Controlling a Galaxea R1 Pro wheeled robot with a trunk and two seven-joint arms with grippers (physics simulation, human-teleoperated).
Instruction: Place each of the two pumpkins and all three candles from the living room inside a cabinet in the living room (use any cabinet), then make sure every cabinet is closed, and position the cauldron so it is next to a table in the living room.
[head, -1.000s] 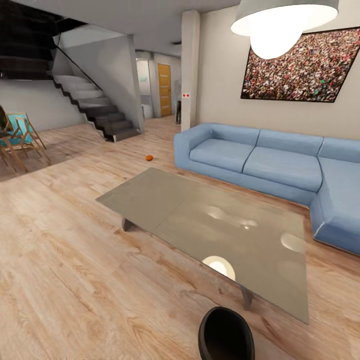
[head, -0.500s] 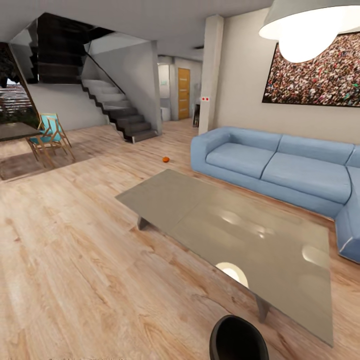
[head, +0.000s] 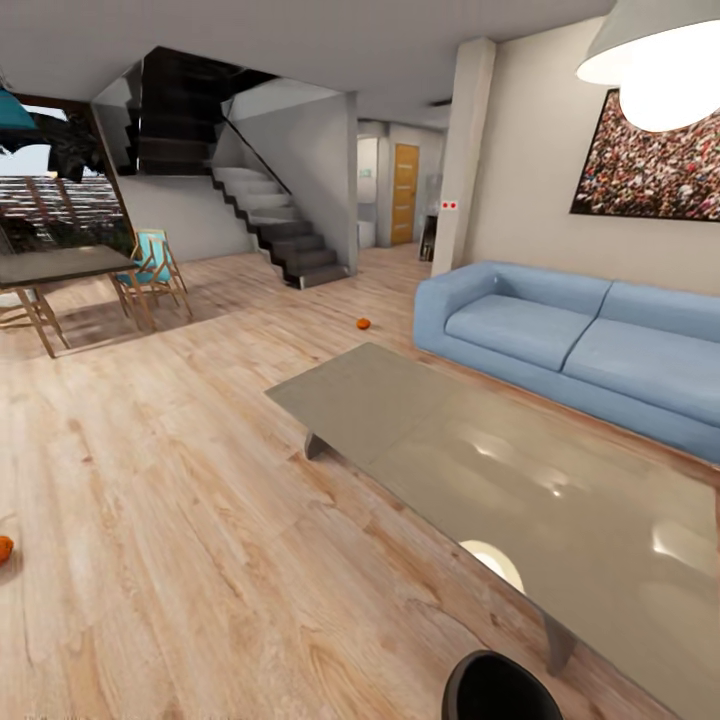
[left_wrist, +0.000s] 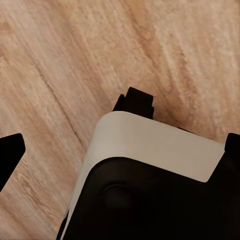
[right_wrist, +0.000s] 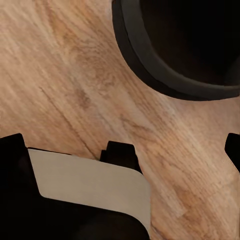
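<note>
One pumpkin (head: 363, 323) lies on the wood floor (head: 180, 520) beyond the table (head: 520, 480); a second pumpkin (head: 4, 549) lies at the far left. The cauldron (head: 500, 690) sits just beside the table. I cannot tell how far either of my hands is open.

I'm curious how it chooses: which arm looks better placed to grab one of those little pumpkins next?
Probably the left. The nearer pumpkin lies on the floor far to the robot's left, while the right wrist camera looks down on the black pot. Both pumpkins, including the far pumpkin, seem beyond reach for now.
</note>
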